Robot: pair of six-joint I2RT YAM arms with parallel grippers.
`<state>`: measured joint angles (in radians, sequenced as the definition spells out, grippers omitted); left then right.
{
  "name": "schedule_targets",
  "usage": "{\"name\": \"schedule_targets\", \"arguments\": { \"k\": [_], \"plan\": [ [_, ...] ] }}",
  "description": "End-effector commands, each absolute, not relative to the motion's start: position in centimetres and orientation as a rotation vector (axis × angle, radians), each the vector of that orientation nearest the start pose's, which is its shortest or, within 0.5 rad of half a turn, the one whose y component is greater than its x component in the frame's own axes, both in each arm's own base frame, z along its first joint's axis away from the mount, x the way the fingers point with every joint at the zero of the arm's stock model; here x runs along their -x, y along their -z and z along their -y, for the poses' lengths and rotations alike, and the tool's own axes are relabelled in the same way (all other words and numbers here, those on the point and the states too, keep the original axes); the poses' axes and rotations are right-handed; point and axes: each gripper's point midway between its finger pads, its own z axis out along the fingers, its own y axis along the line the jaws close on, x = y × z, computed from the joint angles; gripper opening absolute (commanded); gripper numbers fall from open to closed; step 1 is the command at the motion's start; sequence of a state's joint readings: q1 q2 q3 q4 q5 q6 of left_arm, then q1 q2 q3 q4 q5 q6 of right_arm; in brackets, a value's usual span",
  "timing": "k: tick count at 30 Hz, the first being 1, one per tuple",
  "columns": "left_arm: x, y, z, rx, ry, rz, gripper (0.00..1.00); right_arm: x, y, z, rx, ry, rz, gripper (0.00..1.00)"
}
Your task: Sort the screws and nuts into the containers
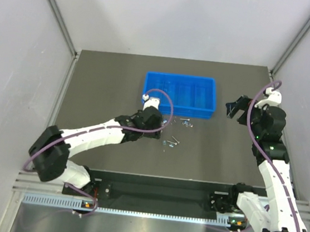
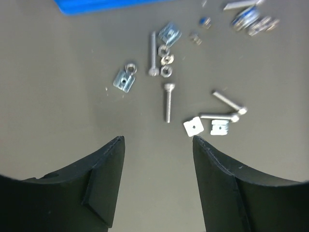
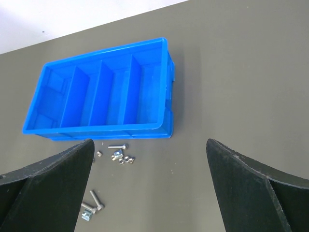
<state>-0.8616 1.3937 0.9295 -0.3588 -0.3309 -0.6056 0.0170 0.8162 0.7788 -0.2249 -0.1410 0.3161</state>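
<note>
left gripper (image 2: 157,140) hangs open and empty over thin silvery screws (image 2: 167,102) and small roundish nuts (image 2: 165,60) scattered on the dark bench (image 2: 58,58) beside the divided blue tray (image 3: 104,52); right gripper (image 3: 148,141) open too.

- The top view looks down from high above and behind the arm bases (image 1: 82,178), which sit at the bottom of the frame. It is far off and takes in the whole table (image 1: 102,87).
- The left wrist view is very near the table and faces forward and down between the spread fingers of the left gripper (image 2: 158,138). The screws (image 2: 167,102) lie in its upper half.
- The right wrist view sits higher and farther off, slanting down past the wide-apart fingers of the right gripper (image 3: 148,140). The blue tray (image 3: 104,92) is at upper left.
- All three views share the tray's edge and the screws beside it.
</note>
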Motion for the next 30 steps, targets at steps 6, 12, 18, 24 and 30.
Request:
{"name": "schedule_targets", "arguments": {
  "k": [6, 12, 18, 24, 30],
  "plan": [
    [-27.8, -9.2, 28.7, -0.148, 0.330, -2.360, 0.55, -31.3, -26.7, -3.8, -0.182, -0.350, -1.791, 1.00],
    [-28.3, -6.9, 29.6, -0.190, 0.303, -2.397, 0.54, -31.3, -26.4, -3.8, -0.188, -0.345, -1.803, 1.00],
    [-29.0, -5.4, 29.9, -0.201, 0.249, -2.418, 0.47, -31.4, -26.2, -3.8, -0.187, -0.348, -1.811, 1.00],
    [-28.9, -3.4, 29.3, -0.205, 0.171, -2.463, 0.43, -31.4, -26.1, -3.7, -0.187, -0.342, -1.816, 0.99],
    [-28.7, -2.1, 28.5, -0.195, 0.115, -2.482, 0.33, -31.6, -25.8, -4.0, -0.183, -0.352, -1.830, 1.00]
  ]
}}
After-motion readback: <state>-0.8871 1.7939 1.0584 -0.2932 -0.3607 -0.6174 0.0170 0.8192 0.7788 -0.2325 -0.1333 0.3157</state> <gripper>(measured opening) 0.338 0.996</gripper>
